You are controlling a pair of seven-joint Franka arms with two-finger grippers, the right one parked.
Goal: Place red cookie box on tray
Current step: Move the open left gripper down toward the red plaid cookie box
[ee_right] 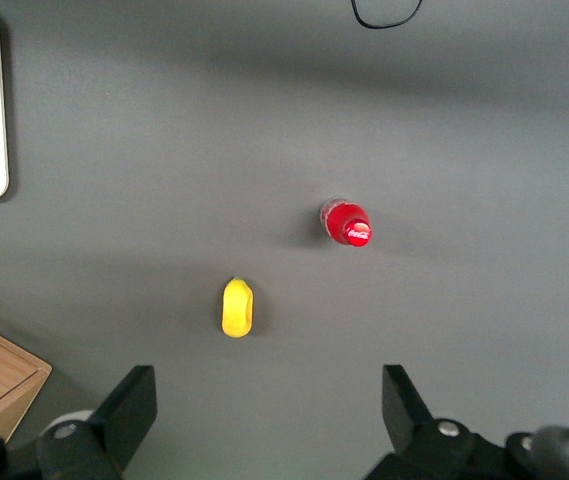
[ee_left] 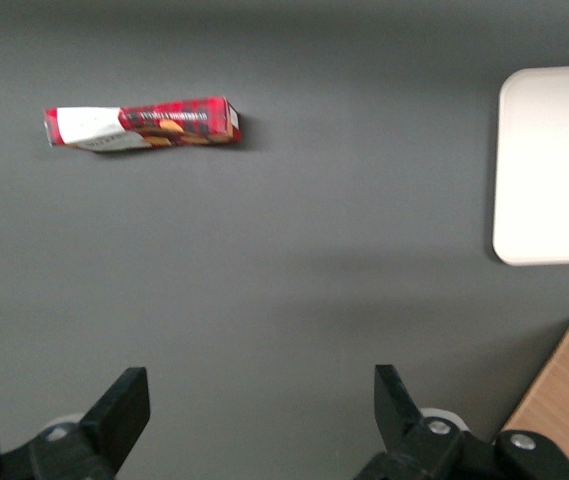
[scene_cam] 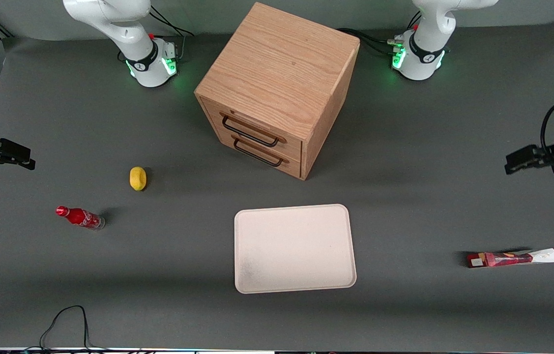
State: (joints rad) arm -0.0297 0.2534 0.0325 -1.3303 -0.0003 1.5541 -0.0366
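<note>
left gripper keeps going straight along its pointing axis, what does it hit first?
Likely bare table. The open gripper hangs above it, pointing down; the cookie box and tray lie off to the sides, clear of that line.

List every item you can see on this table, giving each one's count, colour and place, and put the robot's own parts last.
cookie box: one, dark red and white, flat on the table toward the working arm's end, apart from the tray.
tray: one, pale cream, mid-table, in front of the cabinet, nothing on it.
cabinet: one, light wood, two drawers, both shut.
bottle: one, red, upright, toward the parked arm's end.
lemon: one, yellow, beside the bottle, farther from the front camera.
cable: one, black, at the table's near edge.
gripper: one, black, jaws open, above the table, farther from the camera than the cookie box, holding nothing.
</note>
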